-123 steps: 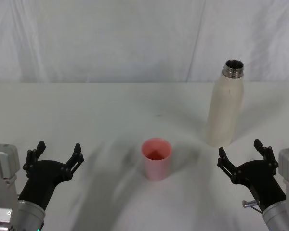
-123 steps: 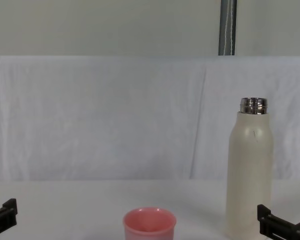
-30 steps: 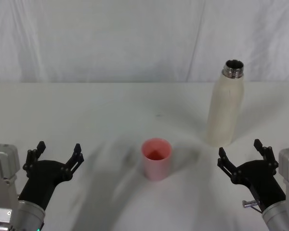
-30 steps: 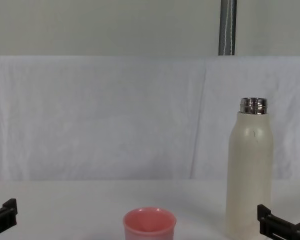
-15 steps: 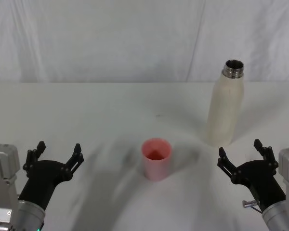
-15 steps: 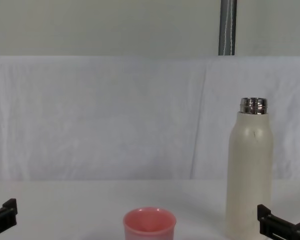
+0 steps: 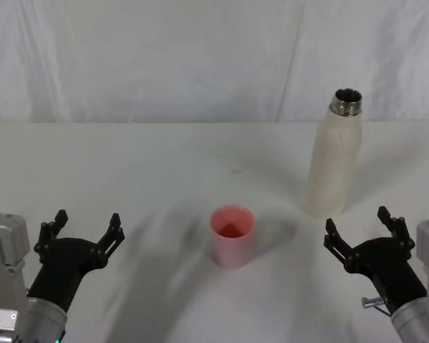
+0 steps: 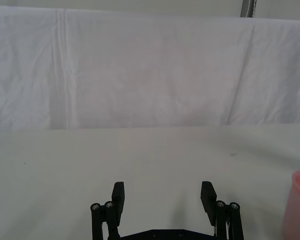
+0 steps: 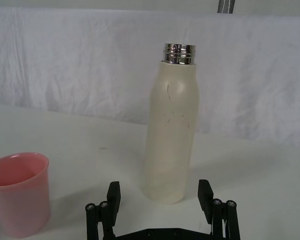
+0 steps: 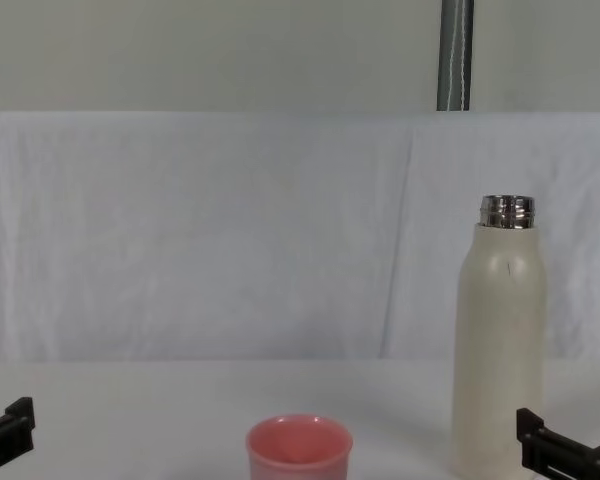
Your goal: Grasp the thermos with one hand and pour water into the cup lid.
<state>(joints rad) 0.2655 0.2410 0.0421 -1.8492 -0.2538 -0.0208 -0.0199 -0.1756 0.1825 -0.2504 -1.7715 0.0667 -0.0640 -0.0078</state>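
The cream-white thermos (image 7: 334, 161) stands upright at the right of the white table, its steel neck uncapped; it also rises tall in the chest view (image 10: 498, 350) and stands just ahead of my right gripper's fingers in the right wrist view (image 9: 171, 135). The pink cup lid (image 7: 232, 235) sits upright near the table's middle, to the left of the thermos (image 10: 298, 448) (image 9: 19, 191) (image 8: 299, 205). My right gripper (image 7: 357, 227) hovers open just in front of the thermos, empty (image 9: 159, 196). My left gripper (image 7: 84, 229) rests open at the near left, empty (image 8: 163, 196).
A white cloth hangs as a backdrop (image 7: 164, 57) behind the table. A grey metal pole (image 10: 455, 55) rises behind the backdrop at the right. Bare table lies between the cup lid and my left gripper.
My right gripper has shifted very slightly to the right. Everything else stays where it was.
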